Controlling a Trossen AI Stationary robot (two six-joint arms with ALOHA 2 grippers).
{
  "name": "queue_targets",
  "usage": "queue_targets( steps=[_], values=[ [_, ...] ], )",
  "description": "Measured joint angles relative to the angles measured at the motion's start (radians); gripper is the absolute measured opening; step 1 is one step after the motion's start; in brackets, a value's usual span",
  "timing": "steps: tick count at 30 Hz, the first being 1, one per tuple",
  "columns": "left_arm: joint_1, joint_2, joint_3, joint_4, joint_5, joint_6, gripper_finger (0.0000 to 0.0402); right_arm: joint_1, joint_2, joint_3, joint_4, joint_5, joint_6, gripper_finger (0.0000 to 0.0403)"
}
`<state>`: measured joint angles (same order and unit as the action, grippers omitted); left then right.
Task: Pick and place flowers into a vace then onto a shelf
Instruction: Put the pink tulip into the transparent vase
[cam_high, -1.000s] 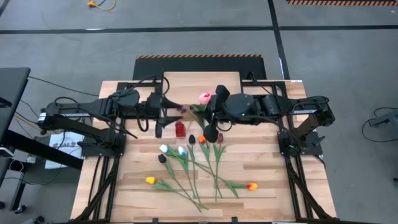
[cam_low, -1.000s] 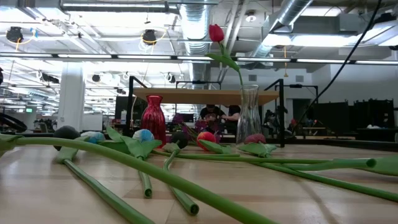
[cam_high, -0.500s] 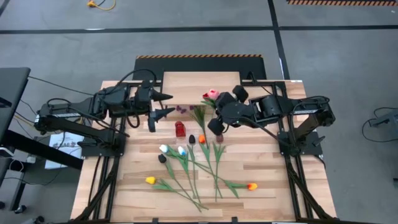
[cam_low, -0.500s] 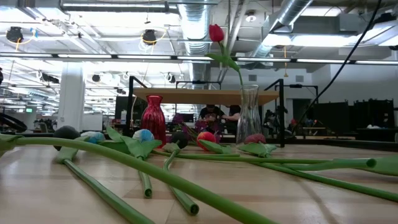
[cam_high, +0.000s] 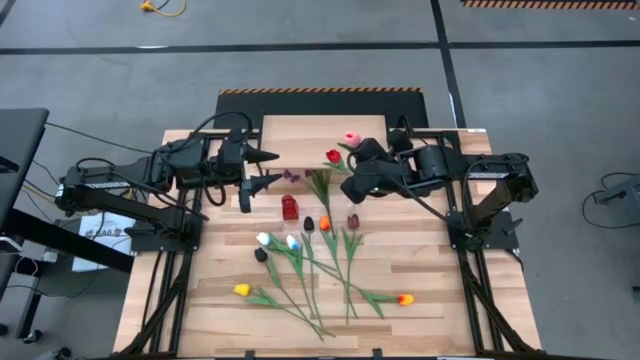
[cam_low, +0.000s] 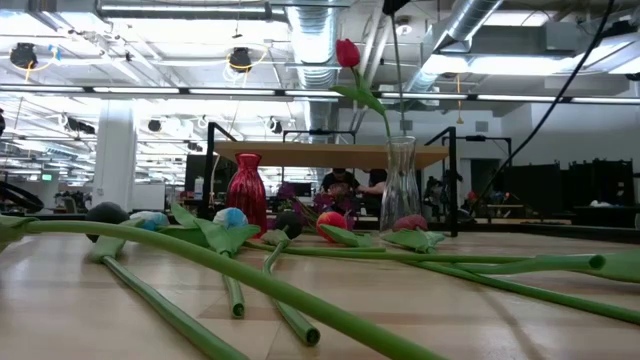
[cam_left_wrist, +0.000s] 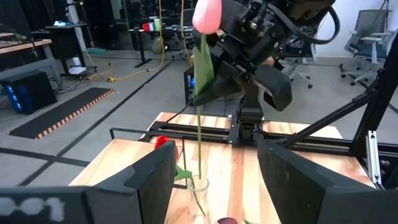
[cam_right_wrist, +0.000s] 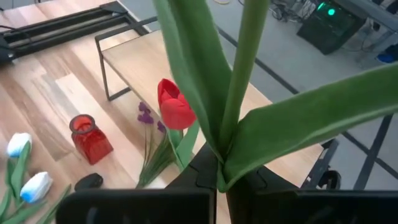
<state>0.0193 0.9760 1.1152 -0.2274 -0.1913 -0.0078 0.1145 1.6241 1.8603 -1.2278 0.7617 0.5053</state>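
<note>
My right gripper (cam_high: 350, 185) is shut on a pink tulip (cam_left_wrist: 207, 14), raised over the clear glass vase (cam_low: 400, 190). A red tulip (cam_low: 347, 52) stands in that vase, leaning on its rim. My left gripper (cam_high: 268, 170) is open and held above the table to the left of the vases, touching nothing. Several more tulips (cam_high: 300, 265) lie flat on the planks nearer the front. A purple sprig (cam_right_wrist: 146, 115) lies by the small red vase (cam_high: 289, 207). The shelf (cam_high: 300, 135) stands at the far edge. My right gripper pinches the pink tulip's stem (cam_right_wrist: 221, 168) between its two fingers, where the leaves branch off. The fingers come slanting down from the table's right, across the stem. The tulip stands upright, head above the gripper, and its lower stem (cam_left_wrist: 199, 155) reaches down to the clear vase's mouth (cam_left_wrist: 199, 185).
The red vase (cam_low: 247, 190) stands upright just left of the clear one. Loose tulip stems and leaves cross the middle and near part of the table (cam_high: 220, 300). The shelf's black legs (cam_low: 212, 180) stand behind the vases. People sit in the room beyond the table.
My right gripper has come down and drawn back toward the table's right and far edge, turning the pink tulip upright so its stem now hangs over the clear vase. My left gripper pulled away from the red vase toward the far-left, then kept still.
</note>
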Motion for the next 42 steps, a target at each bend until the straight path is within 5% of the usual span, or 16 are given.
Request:
queue_targets(
  steps=[22, 42],
  values=[
    [0.0, 0.0, 0.0, 0.0, 0.0, 0.006, 0.0219, -0.077, 0.0, -0.005, -0.048, -0.056, 0.123, 0.0002],
    [0.0, 0.0, 0.0, 0.0, 0.0, 0.005, 0.0219, -0.049, -0.003, -0.31, 0.113, 0.006, 0.275, 0.0002]
  ],
)
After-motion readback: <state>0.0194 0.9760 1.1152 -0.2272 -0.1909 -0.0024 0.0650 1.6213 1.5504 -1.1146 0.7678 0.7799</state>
